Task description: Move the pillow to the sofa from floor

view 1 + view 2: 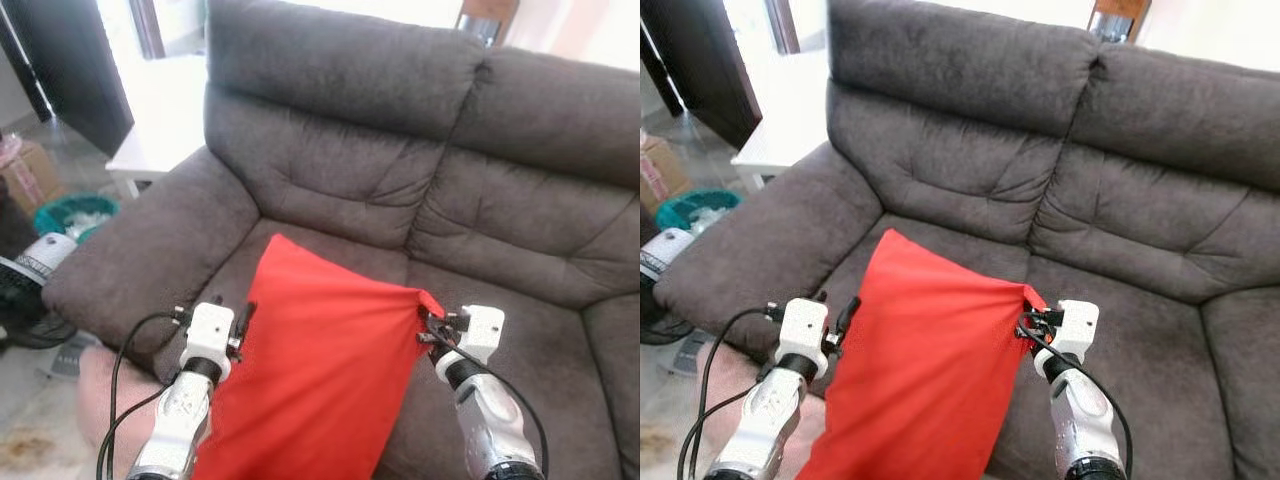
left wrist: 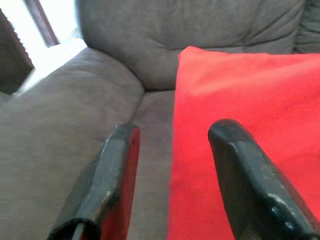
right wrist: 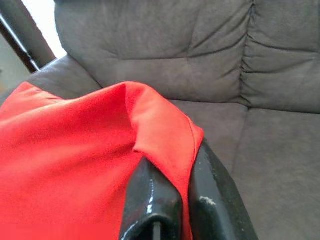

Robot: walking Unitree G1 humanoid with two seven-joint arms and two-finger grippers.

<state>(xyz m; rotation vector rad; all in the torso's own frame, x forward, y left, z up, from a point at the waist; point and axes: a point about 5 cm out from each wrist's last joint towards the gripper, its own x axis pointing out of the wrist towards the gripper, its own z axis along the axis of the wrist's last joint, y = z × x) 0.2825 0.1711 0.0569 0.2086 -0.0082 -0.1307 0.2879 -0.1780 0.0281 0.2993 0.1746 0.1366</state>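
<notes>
Grey upholstery of a sofa (image 1: 420, 160) spans the scene, with bright daylight behind its backrest. On the right gripper (image 3: 172, 200), the two black fingers (image 3: 150, 195) are pressed together on a bunched corner of the red pillow (image 1: 320, 350), the cloth folded over and pinched between them just above the sofa's seat cushion. On the left gripper (image 2: 172, 180), the fingers (image 2: 250, 185) are spread apart: one lies against the pillow's red cover near its edge, the other hangs over the sofa seat beside that edge, with nothing clamped between them. Out from both grippers, the pillow stands tilted between the two silver arms, its upper corner pointing toward the sofa's backrest and its lower part dropping past the sofa's front edge; whether it rests on the seat cannot be told. Beside the sofa's left armrest stands a white table (image 1: 160, 130). Near that same armrest, lower down on the floor, sit a teal basket (image 1: 75, 215) and a fan (image 1: 30, 290), with a cardboard box (image 1: 25, 170) just behind them.
</notes>
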